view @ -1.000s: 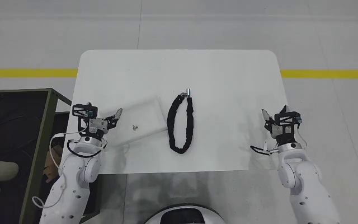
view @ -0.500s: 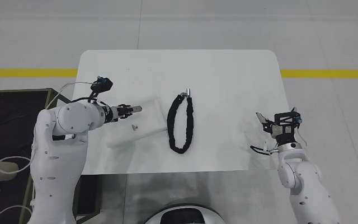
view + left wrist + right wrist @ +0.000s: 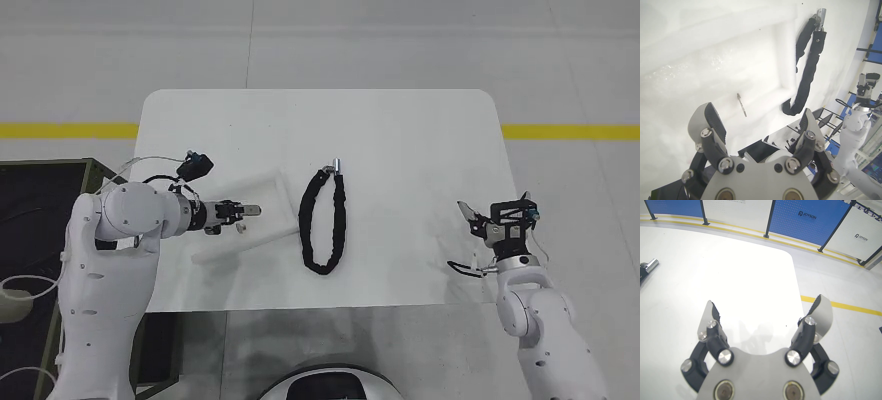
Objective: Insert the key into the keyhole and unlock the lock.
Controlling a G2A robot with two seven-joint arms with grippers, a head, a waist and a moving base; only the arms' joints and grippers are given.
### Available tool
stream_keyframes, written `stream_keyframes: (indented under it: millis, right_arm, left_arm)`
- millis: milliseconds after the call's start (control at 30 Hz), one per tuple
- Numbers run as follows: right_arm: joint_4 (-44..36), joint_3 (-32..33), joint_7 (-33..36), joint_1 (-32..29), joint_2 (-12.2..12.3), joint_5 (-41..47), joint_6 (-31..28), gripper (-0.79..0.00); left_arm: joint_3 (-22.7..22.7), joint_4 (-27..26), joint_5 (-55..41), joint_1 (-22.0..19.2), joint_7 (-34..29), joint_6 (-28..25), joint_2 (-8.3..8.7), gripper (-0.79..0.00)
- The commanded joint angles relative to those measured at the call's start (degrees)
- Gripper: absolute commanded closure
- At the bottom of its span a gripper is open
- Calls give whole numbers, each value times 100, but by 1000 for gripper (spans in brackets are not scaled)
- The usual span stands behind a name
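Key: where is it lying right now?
In the top view the key lies on the white foam tray, beside the left gripper, left of the chain lock.

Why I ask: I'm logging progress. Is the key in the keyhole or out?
Out. The key sits on the foam tray, apart from the lock, near the open left hand.

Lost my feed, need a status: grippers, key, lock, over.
Both open: left gripper just short of the key, right gripper empty at the table edge. Key loose on the foam tray, chain lock beside it. Nothing blocking.
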Motion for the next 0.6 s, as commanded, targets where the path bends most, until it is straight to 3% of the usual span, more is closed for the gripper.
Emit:
stream_keyframes:
  millis: [0, 100, 300, 400, 567]
  right_arm:
    - [0, 0, 0, 0, 0, 0, 0, -785]
    - [0, 0, 0, 0, 0, 0, 0, -785]
    - [0, 0, 0, 0, 0, 0, 0, -785]
    - [0, 0, 0, 0, 0, 0, 0, -785]
    - [0, 0, 0, 0, 0, 0, 0, -785]
  left_arm:
    - [20, 49, -25, -22, -16, -24, 22, -785]
    - [121, 63, 114, -71, -77, -85, 67, -748]
    - [460, 67, 281, -27, -36, -45, 109, -536]
    - [551, 110, 320, -27, -7, -15, 130, -502]
    - [686, 161, 597, -65, 32, 24, 170, -372]
